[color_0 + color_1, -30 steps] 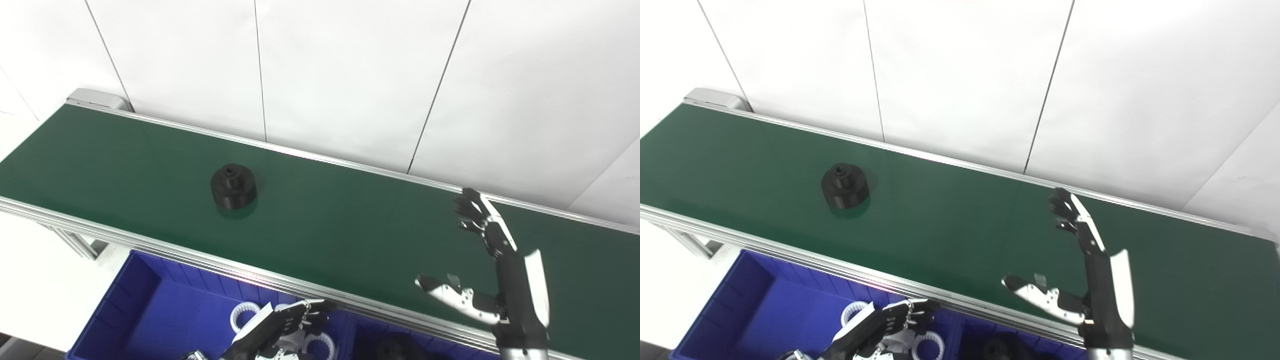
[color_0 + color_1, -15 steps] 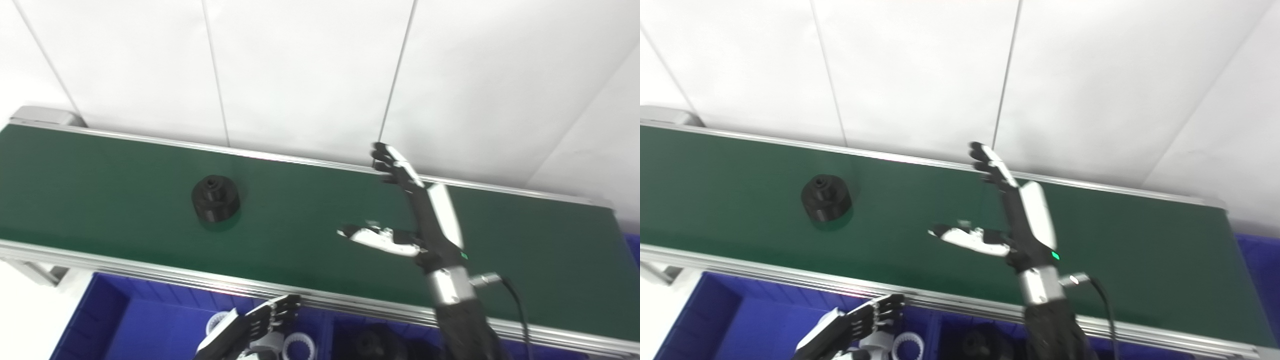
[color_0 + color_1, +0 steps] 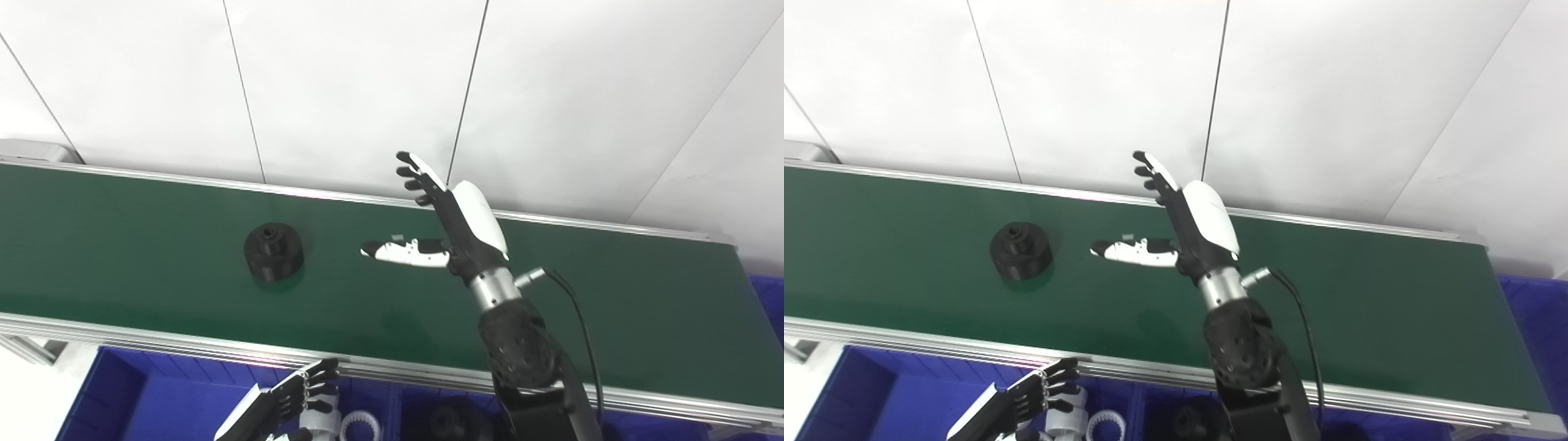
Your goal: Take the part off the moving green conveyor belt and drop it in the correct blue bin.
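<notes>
A black round part [image 3: 273, 251] with a raised hub stands upright on the green conveyor belt [image 3: 153, 245], left of centre. My right hand [image 3: 450, 223] hovers over the belt to the part's right, open, fingers stretched toward the far rail and thumb pointing at the part, a clear gap between them. My left hand [image 3: 288, 401] hangs low in front of the belt over a blue bin [image 3: 153, 410], fingers spread and holding nothing.
White toothed rings [image 3: 358, 425] lie in the left blue bin below the belt. A neighbouring bin holds a dark round part [image 3: 456, 419]. Another blue bin [image 3: 1534, 318] shows at the belt's right end. A white panelled wall rises behind the far rail.
The camera swung, so the whole scene shifted. My right hand moved left over the belt toward the part, narrowing the gap. The left hand stays low over the bin.
</notes>
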You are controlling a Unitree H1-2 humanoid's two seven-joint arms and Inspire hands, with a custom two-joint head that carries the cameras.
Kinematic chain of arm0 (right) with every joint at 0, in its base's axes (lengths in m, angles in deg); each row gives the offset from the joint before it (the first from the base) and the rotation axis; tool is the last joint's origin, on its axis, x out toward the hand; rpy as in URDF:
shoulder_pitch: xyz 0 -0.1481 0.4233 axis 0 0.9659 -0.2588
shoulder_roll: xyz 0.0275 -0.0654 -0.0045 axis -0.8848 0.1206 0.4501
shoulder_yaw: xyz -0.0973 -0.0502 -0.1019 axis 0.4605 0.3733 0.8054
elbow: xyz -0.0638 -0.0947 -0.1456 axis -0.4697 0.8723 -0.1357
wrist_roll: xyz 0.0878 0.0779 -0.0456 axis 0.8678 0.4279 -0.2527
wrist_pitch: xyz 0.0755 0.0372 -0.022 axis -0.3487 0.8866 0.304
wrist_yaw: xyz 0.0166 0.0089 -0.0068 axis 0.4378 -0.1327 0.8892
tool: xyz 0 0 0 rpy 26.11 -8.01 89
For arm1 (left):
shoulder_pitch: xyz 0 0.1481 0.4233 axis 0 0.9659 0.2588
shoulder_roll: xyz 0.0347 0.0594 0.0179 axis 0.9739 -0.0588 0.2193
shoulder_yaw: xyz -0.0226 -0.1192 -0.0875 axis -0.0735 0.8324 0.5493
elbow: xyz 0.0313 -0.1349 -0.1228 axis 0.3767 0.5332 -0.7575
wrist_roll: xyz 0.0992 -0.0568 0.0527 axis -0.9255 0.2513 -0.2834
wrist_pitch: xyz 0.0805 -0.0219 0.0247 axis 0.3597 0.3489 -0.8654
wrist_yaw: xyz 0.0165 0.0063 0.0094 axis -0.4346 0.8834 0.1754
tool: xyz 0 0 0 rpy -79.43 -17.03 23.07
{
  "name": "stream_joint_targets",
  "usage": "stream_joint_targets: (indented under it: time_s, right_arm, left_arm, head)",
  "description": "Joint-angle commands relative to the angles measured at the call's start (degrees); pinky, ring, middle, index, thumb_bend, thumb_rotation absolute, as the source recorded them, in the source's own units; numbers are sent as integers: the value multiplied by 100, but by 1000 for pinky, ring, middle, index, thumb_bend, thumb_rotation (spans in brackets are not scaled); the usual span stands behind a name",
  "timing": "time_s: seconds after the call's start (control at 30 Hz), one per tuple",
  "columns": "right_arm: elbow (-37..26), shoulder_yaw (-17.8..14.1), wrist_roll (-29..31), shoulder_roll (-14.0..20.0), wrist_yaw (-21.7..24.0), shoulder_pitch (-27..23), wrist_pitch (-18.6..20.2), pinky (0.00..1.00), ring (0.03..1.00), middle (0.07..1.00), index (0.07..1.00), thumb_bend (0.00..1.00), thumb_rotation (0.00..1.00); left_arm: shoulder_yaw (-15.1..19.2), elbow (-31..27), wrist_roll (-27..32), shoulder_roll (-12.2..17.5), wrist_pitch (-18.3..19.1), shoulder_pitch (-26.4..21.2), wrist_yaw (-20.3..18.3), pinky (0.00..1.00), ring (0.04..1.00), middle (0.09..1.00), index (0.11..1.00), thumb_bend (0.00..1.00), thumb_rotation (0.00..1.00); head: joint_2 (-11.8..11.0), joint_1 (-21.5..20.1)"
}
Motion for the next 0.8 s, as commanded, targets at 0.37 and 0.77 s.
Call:
stream_joint_targets:
  time_s: [0.37,0.77]
  right_arm:
    - [1171,461,-79,-159,309,-1169,241,713,820,880,955,876,526]
    - [2105,1054,-449,-269,521,-1599,459,750,871,908,941,921,416]
  left_arm:
    - [-102,-306,-180,56,-199,51,-1,803,842,867,874,933,762]
    - [-193,-369,-110,-15,-199,106,-60,675,819,868,878,928,693]
  head:
    - [-20,39]
    - [16,149]
